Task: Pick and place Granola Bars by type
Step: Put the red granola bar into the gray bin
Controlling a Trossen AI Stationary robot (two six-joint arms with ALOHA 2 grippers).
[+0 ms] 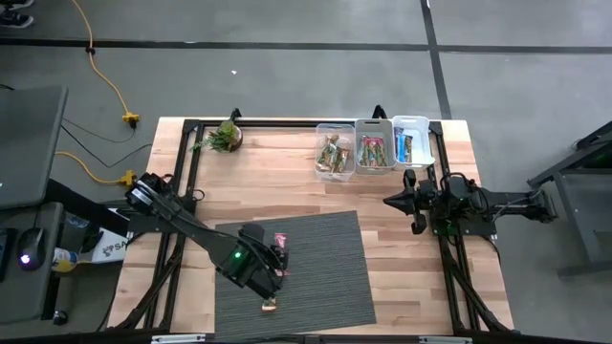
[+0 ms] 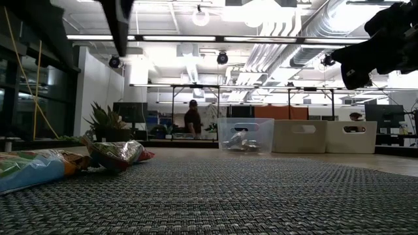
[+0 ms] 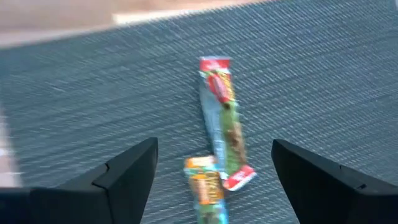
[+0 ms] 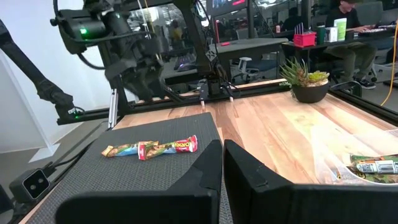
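Two granola bars lie nearly end to end on the grey mat (image 1: 325, 258). One has red ends and a green-blue middle (image 3: 224, 118). The other is orange and blue (image 3: 206, 186); it also shows in the high view (image 1: 271, 306). My left gripper (image 3: 214, 177) hangs open above them, pointing steeply down, a finger on either side of the bars and touching neither. It also shows in the high view (image 1: 275, 266). My right gripper (image 4: 217, 168) waits shut and level at the table's right side (image 1: 394, 201), holding nothing.
Three bins stand in a row at the far right: a clear one (image 1: 335, 153) with orange bars, a white one (image 1: 374, 149) with pink-green bars, a white one (image 1: 412, 143) with blue bars. A potted plant (image 1: 225, 136) stands at the far left. Bare wood surrounds the mat.
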